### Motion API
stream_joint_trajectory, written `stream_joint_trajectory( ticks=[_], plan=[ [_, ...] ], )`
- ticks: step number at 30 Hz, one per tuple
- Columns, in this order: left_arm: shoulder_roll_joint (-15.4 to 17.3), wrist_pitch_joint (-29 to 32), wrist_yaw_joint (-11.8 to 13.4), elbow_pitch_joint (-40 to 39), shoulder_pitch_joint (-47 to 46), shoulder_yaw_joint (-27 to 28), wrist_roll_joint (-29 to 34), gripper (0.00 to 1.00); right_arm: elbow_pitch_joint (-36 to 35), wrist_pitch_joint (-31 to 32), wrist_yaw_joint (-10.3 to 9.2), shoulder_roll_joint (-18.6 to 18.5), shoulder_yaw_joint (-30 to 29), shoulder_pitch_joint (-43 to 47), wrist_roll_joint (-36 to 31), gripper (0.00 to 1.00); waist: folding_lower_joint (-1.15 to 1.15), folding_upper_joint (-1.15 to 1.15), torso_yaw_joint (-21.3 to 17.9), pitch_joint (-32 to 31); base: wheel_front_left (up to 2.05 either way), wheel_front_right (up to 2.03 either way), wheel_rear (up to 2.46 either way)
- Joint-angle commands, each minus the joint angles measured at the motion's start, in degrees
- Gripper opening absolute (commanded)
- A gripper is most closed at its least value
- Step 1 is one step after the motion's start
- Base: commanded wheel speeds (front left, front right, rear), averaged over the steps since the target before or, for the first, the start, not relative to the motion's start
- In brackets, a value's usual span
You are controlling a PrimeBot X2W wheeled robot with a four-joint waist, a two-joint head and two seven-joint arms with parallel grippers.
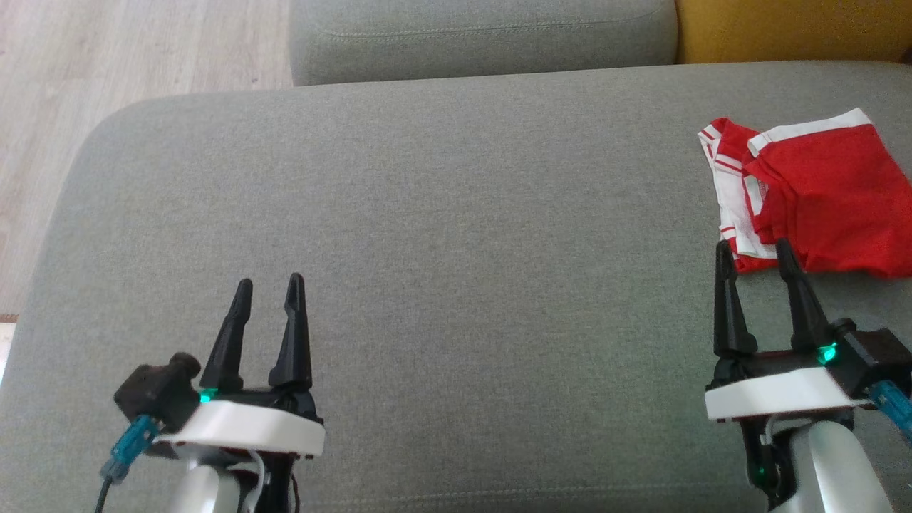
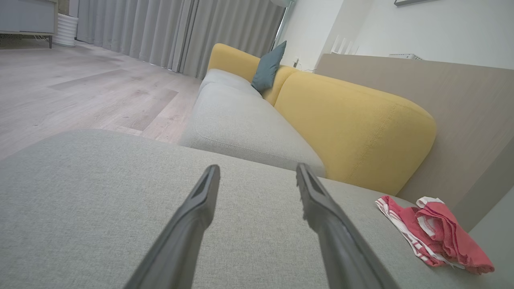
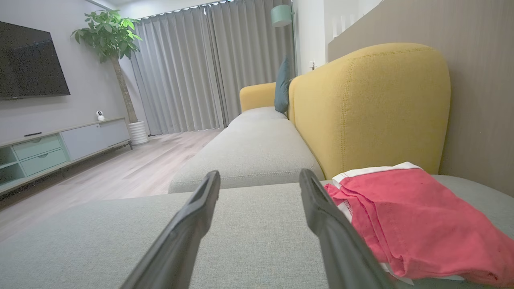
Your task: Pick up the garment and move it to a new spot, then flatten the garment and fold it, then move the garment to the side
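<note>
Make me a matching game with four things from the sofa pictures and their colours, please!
Things:
1. garment
2. sofa backrest
3. small pillow
4. seat cushion

Colours:
A. grey
B. red with white trim
C. dark blue-green
D. yellow

Pairs: 1-B, 2-D, 3-C, 4-A

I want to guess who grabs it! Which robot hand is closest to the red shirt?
The right gripper: its fingertips are right by the garment; the left gripper is far away.
</note>
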Motion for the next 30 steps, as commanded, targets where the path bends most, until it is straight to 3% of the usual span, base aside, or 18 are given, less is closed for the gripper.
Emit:
stream_joint_trajectory(
  ticks=[1,9,10,30],
  plan=[
    [0.43,-0.31,-0.06,-1.75,-1.72,2.15,-0.1,1.0,-2.01,-0.62,0.37,-0.11,1.66,-1.36,0.46,1.0,0.0,0.0,-0.02,-0.01,0.0,0.0,0.0],
    [0.43,-0.31,0.34,-1.67,-1.83,2.58,0.41,1.0,-1.78,-0.62,0.37,-0.11,1.87,-1.49,0.66,1.0,0.0,0.0,-0.14,0.05,0.0,0.0,0.0],
    [-0.03,0.0,0.06,0.2,0.06,0.22,0.11,0.0,0.29,0.01,-0.01,0.02,0.26,0.04,0.51,0.0,0.0,0.0,-0.13,0.05,0.0,0.0,0.0],
    [0.48,2.58,-0.84,3.87,-0.2,1.68,-10.85,0.0,2.99,2.73,0.05,-0.32,-0.2,0.46,13.2,0.0,0.0,0.0,-0.05,-0.25,0.0,0.0,0.0]
  ],
)
